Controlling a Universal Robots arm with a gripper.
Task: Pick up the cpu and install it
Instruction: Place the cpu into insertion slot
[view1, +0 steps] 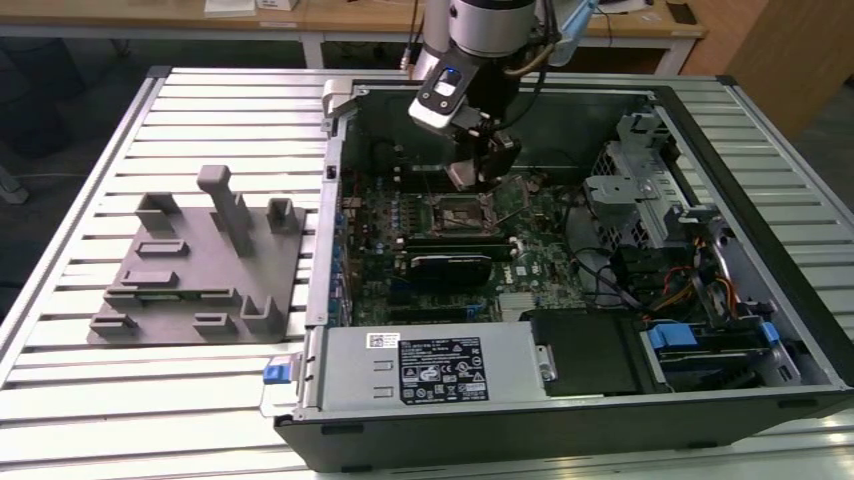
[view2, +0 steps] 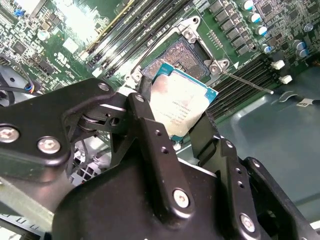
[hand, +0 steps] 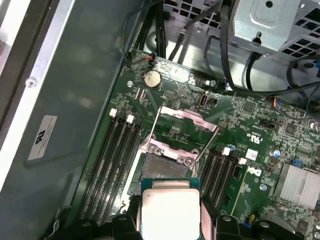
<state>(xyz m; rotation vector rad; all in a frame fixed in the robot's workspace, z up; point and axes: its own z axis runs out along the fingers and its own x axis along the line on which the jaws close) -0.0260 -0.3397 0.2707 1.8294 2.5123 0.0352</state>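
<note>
The cpu (view2: 182, 105) is pinched between the black jaws by two opposite edges, with its silver-grey metal top turned towards the cameras in both wrist views (hand: 170, 212). It is held just over the near edge of the motherboard socket (view2: 182, 55), and whether any corner touches the socket frame cannot be told. In the first wrist view the socket (hand: 165, 167) is seen open, its metal load plate (hand: 187, 117) swung up and back on the far side, and rows of dark memory slots (hand: 112, 155) are set on either side of it. A round coin cell (hand: 152, 78) is mounted on the board beyond the plate. In the second wrist view a thin retention lever (view2: 245, 80) is seen standing out from beside the socket. In the exterior view the arm (view1: 481, 60) is lowered into an open computer case (view1: 747, 130) laid on its side on a slatted metal surface (view1: 160, 400), directly above the socket (view1: 461, 212). A grey power supply (view1: 427, 365) is fitted at the near end of the case. A grey plastic fixture block (view1: 200, 270) is placed on the surface at the exterior view's left, apart from the case.
</note>
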